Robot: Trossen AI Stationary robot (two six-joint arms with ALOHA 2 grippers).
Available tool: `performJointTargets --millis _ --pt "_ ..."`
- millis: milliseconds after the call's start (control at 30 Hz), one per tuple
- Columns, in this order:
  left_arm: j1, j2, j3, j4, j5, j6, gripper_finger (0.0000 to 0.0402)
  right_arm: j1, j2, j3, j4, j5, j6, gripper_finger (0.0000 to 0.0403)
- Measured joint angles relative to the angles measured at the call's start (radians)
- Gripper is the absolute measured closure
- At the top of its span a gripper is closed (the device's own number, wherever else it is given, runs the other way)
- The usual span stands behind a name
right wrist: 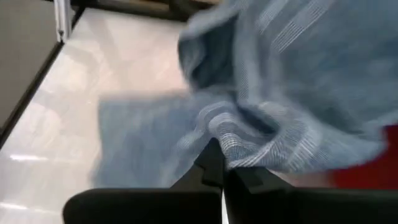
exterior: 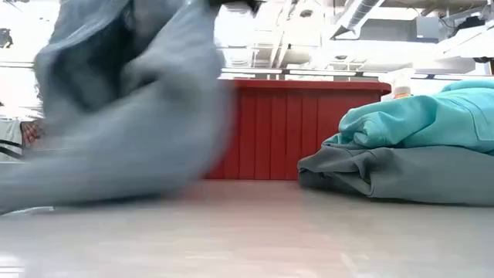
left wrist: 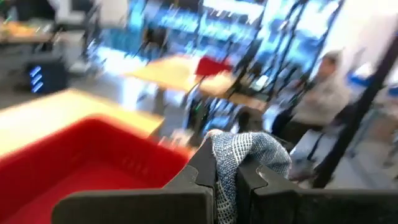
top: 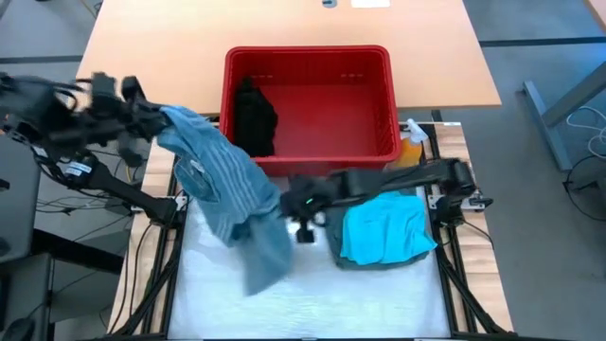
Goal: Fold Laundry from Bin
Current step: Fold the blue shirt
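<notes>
Two claws clamp the striped cloth [top: 227,189], stretched diagonally from left claw [top: 163,118] to right claw [top: 289,204].

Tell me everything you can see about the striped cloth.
The striped cloth is soft blue-grey fabric with fine pale stripes. It hangs crumpled from the left gripper, shut on one end beside the bin, and drapes down to the white table. The right gripper is shut on its lower part.
</notes>
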Motion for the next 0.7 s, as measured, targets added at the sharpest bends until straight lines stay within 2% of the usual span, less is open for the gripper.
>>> performJointTargets --millis 133,267,400,500,600,700 --pt "0.0 -0.017 0.0 0.154 0.137 0.068 0.0401 0.036 -0.089 0.248 -0.306 0.183 -0.026 0.0386" --pt "0.0 -0.019 0.001 0.199 0.225 0.112 0.0401 0.084 -0.093 0.509 -0.532 0.275 0.053 0.0386" --pt "0.0 -0.018 0.001 0.134 0.201 0.127 0.0401 0.103 -0.056 0.553 -0.618 0.276 0.173 0.0386" --pt "0.0 -0.015 0.0 0.049 0.14 0.122 0.0401 0.087 0.042 0.524 -0.671 0.152 0.253 0.0386" --pt "0.0 -0.015 0.0 -0.045 0.069 0.078 0.0401 0.076 0.188 0.487 -0.653 -0.072 0.261 0.0385" --pt "0.0 -0.017 0.0 -0.107 0.014 0.045 0.0401 0.069 0.303 0.488 -0.688 -0.278 0.245 0.0363"
